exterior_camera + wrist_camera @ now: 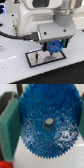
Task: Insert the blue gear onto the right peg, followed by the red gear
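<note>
My gripper [54, 50] is shut on the blue gear [54, 46] and holds it just above the right part of the grey black-edged plate [35, 61]. In the wrist view the blue gear [47, 114] fills the picture between my teal finger pads [9, 129]. A small grey spot [48, 121] shows at its hub centre. I cannot tell whether that is the right peg or the bare hole. The right peg shows just below the gear in the exterior view. A sliver of the red gear [5, 164] shows at the picture's corner.
The plate lies on a white table [15, 70]. A black cable [12, 36] runs from the exterior view's left to the wrist. The arm's white body [45, 15] covers the upper scene.
</note>
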